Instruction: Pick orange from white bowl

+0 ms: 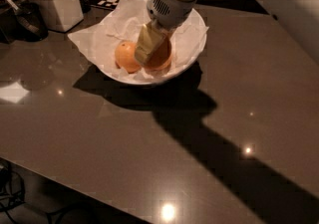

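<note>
Gripper (152, 56) down inside the wide, shallow white bowl (192, 55) lined with crumpled paper, at twelve o'clock on the dark tabletop (99, 133).
It covers the right-hand round orange (165, 55); you cannot tell whether the jaws hold it. A second orange (124, 56) crowds in at nine o'clock, so a shallow hold may slip.

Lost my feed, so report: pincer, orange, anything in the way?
Pincer low inside white bowl, against one orange. Second orange close beside it, image left. Square white jar stands apart from bowl.
</note>
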Robot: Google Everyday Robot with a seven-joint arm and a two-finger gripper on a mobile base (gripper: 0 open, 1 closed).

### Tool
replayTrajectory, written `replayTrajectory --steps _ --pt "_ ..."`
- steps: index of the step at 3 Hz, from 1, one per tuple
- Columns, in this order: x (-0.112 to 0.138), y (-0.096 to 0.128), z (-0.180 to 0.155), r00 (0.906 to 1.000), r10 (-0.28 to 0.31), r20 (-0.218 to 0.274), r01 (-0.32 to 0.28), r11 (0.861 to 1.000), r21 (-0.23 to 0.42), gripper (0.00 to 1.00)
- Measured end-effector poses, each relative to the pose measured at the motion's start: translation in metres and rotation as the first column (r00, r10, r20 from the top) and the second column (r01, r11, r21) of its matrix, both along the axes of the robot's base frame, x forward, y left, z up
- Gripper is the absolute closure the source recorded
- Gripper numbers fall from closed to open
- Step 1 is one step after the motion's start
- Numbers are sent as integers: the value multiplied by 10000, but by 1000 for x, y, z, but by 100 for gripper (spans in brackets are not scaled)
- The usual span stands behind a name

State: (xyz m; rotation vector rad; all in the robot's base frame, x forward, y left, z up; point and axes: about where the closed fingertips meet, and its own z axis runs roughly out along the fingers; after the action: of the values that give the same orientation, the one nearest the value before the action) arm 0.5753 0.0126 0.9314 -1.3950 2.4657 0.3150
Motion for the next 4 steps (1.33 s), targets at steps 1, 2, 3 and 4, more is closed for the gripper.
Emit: replayTrajectory --steps 1,2,3,4 --pt "-17 -4 29 9990 -8 438 -24 9974 726 100" --pt "-45 -16 56 9971 -202 734 62 9825 1859 100" --pt "-65 -30 64 9962 -383 788 146 9595 2814 100" --pt "-84 -40 62 9968 -483 637 224 9335 3580 100"
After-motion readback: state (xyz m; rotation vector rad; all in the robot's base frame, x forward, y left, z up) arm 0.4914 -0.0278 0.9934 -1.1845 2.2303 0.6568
